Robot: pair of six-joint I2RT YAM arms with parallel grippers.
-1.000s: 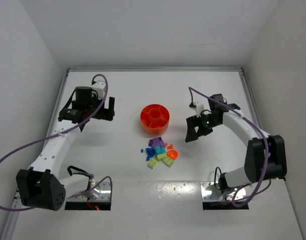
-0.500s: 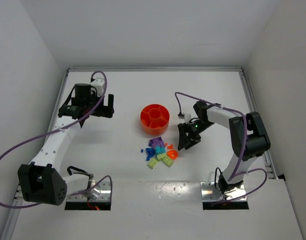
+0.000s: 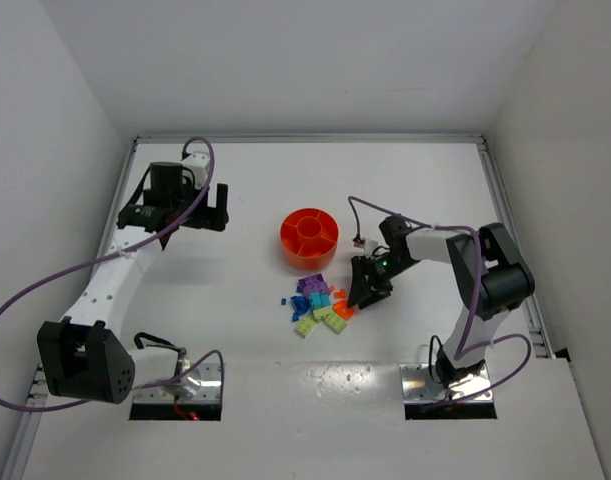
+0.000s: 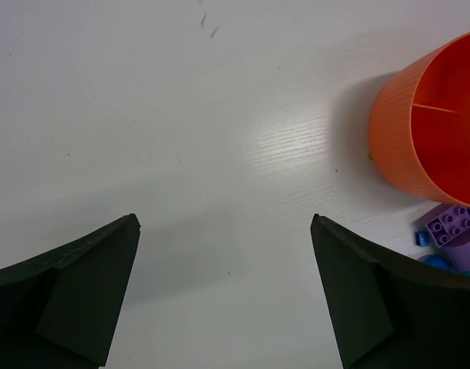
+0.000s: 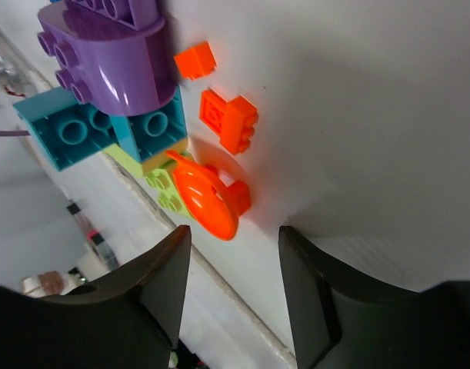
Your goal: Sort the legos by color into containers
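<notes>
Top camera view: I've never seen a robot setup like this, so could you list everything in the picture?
Table: one, white, walled on three sides.
Bowl: one, orange, divided inside, mid-table.
Lego pile: one cluster, purple, teal, yellow-green, blue and orange, just nearer than the bowl.
Loose orange pieces: three, at the pile's right edge.
Cables: two, purple, one along each arm.
Arms: two, white and black, bolted at the near edge.
Left end effector: one, black, open and empty, left of the bowl.
Right end effector: one, black, half open and closing, at the orange pieces.
</notes>
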